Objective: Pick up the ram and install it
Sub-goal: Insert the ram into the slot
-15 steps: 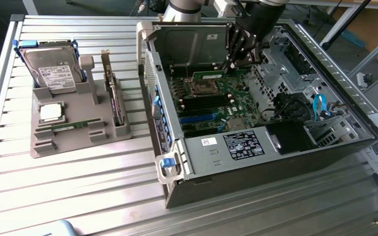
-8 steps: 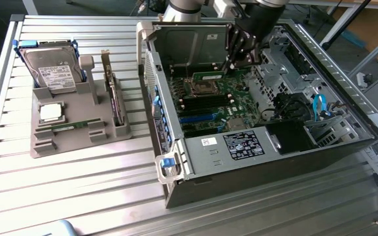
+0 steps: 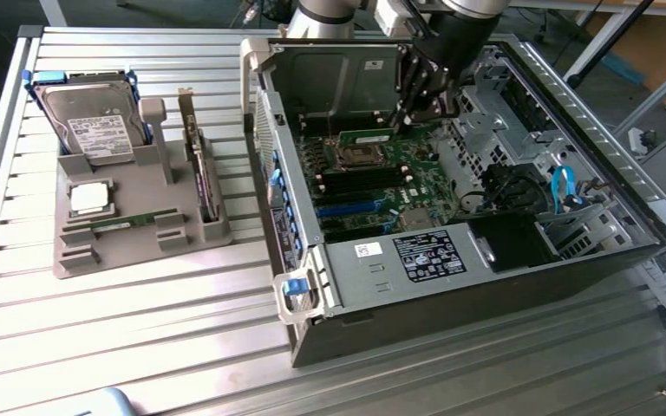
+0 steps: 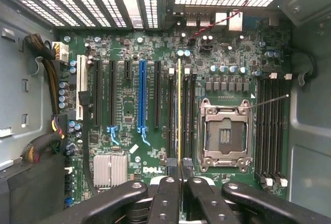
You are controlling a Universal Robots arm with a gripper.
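Note:
Inside the open computer case (image 3: 460, 277), my gripper (image 3: 408, 120) is shut on the ram (image 3: 368, 137), a thin green stick held over the motherboard (image 3: 380, 195) near the empty processor socket (image 3: 349, 157). In the wrist view the ram (image 4: 179, 110) appears edge-on as a thin yellow-green line. It runs out from between my black fingertips (image 4: 170, 182) of the gripper (image 4: 180, 176) and lies along the dark memory slots (image 4: 170, 115) beside the socket (image 4: 226, 133). I cannot tell whether it touches a slot. A second green stick (image 3: 125, 221) lies on the grey tray (image 3: 136, 256).
On the tray at the exterior view's left stand a hard drive (image 3: 96, 121), a silver processor (image 3: 90, 198) and an upright dark expansion card (image 3: 204, 173). Inside the case are blue cables (image 3: 562, 191) and a drive cage (image 3: 506, 113). A cable bundle (image 4: 46, 79) runs along the case wall.

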